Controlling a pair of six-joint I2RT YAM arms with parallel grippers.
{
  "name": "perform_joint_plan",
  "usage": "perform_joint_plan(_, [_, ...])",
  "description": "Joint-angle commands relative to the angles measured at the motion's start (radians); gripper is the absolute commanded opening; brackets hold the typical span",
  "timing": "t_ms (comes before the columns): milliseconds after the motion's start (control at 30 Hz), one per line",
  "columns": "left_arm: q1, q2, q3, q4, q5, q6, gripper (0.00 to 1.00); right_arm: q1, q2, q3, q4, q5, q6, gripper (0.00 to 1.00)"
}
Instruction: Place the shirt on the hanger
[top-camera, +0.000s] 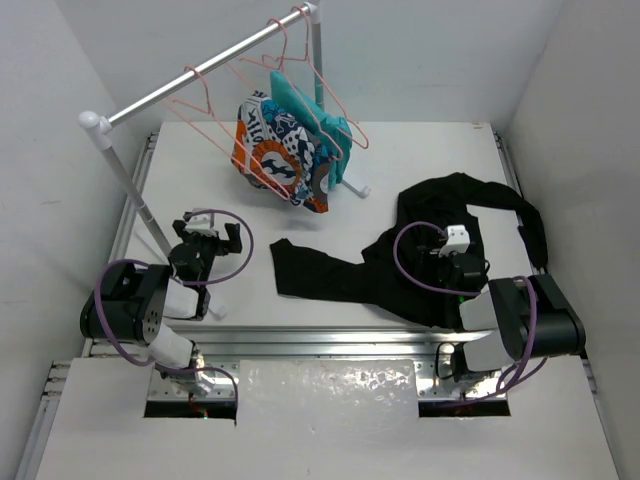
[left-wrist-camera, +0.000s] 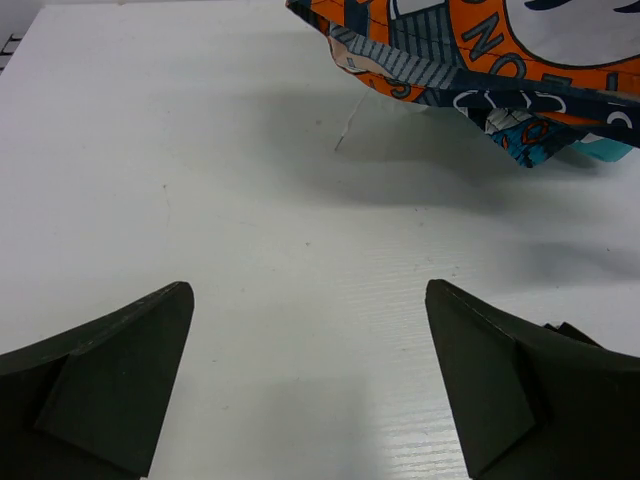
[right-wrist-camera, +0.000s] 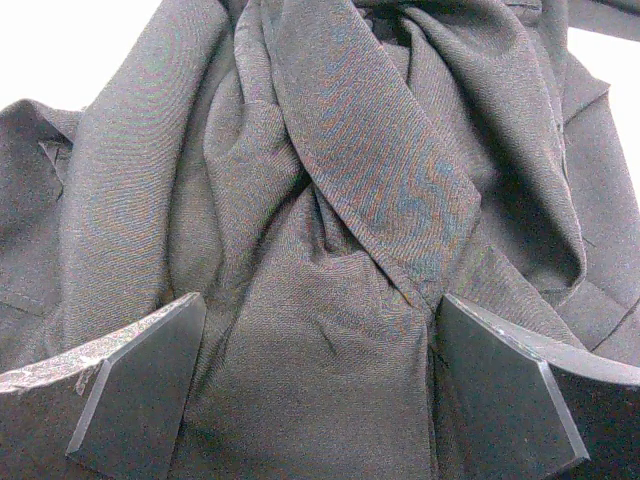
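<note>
The black shirt lies crumpled on the right side of the table, one sleeve stretched left to the middle. It fills the right wrist view. My right gripper is low over it, open, with folds of fabric lying between the fingers. An empty pink wire hanger hangs on the rack's rod, left of the other garments. My left gripper is open and empty above bare table at the left.
The rack's rod runs diagonally over the table's back, on white posts. An orange, navy and white patterned garment and a teal one hang from more pink hangers. White walls stand close on both sides.
</note>
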Motion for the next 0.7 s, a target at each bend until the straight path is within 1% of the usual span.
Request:
perform_joint_plan(0, [0.012,-0.004,0.014,0.049,0.009,-0.009,1.0,-0.003,0.0,0.019,0.055,-0.025,-0.003,0.99])
perform_joint_plan(67, [0.012,-0.004,0.014,0.049,0.009,-0.009,1.0,-0.015,0.0,0.022,0.047,-0.024,0.005,0.99])
perform_joint_plan(133, [0.01,-0.003,0.014,0.05,0.009,-0.009,1.0,-0.042,-0.018,0.028,0.027,-0.033,0.05,0.99])
perform_joint_plan(167, [0.012,-0.001,0.015,0.052,0.008,-0.009,1.0,-0.044,-0.046,0.056,-0.099,0.067,0.069,0.99])
perform_joint_plan(200, [0.012,0.002,0.014,0.055,0.008,-0.008,1.0,-0.044,-0.089,0.089,-0.202,0.125,0.092,0.99])
perform_joint_plan(233, [0.012,-0.033,0.005,0.075,0.026,0.006,1.0,-0.045,-0.18,0.131,-0.309,0.197,0.15,0.99])
perform_joint_plan(267, [0.01,-0.077,0.009,0.041,0.057,0.006,1.0,-0.044,-0.224,0.2,-0.393,0.27,0.205,0.99])
perform_joint_plan(300, [0.01,-0.134,0.026,-0.036,0.087,0.018,1.0,-0.058,-0.267,0.224,-0.518,0.307,0.278,0.99])
perform_joint_plan(333, [0.01,-0.185,0.049,-0.198,0.136,0.058,1.0,-0.064,-0.343,0.241,-0.551,0.235,0.267,0.99])
perform_joint_plan(367, [0.01,-0.273,0.093,-0.274,0.188,0.078,1.0,-0.096,-0.376,0.264,-0.576,0.138,0.255,0.99])
perform_joint_plan(400, [0.01,-0.306,0.103,-0.366,0.202,0.093,1.0,-0.108,-0.4,0.274,-0.638,0.039,0.27,0.99])
perform_joint_plan(433, [0.001,-0.356,0.104,-0.39,0.19,0.121,1.0,-0.108,-0.428,0.306,-0.689,0.024,0.3,0.97])
perform_joint_plan(467, [-0.006,-0.378,0.098,-0.407,0.19,0.149,1.0,-0.108,-0.431,0.327,-0.82,0.029,0.331,0.92])
perform_joint_plan(500, [-0.025,-0.421,0.094,-0.448,0.195,0.234,1.0,-0.108,-0.427,0.349,-0.902,0.083,0.424,0.83])
perform_joint_plan(533, [-0.037,-0.441,0.095,-0.474,0.199,0.273,1.0,-0.108,-0.401,0.408,-1.0,0.116,0.486,0.74])
perform_joint_plan(567, [-0.049,-0.459,0.098,-0.496,0.196,0.303,1.0,-0.108,-0.384,0.433,-1.145,0.13,0.532,0.63])
perform_joint_plan(600, [-0.06,-0.475,0.103,-0.537,0.187,0.327,1.0,-0.107,-0.365,0.452,-1.181,0.124,0.561,0.61])
perform_joint_plan(633, [-0.072,-0.496,0.119,-0.561,0.171,0.351,1.0,-0.108,-0.329,0.481,-1.232,0.105,0.568,0.67])
perform_joint_plan(667, [-0.075,-0.501,0.133,-0.588,0.166,0.357,1.0,-0.108,-0.312,0.493,-1.249,0.105,0.574,0.76])
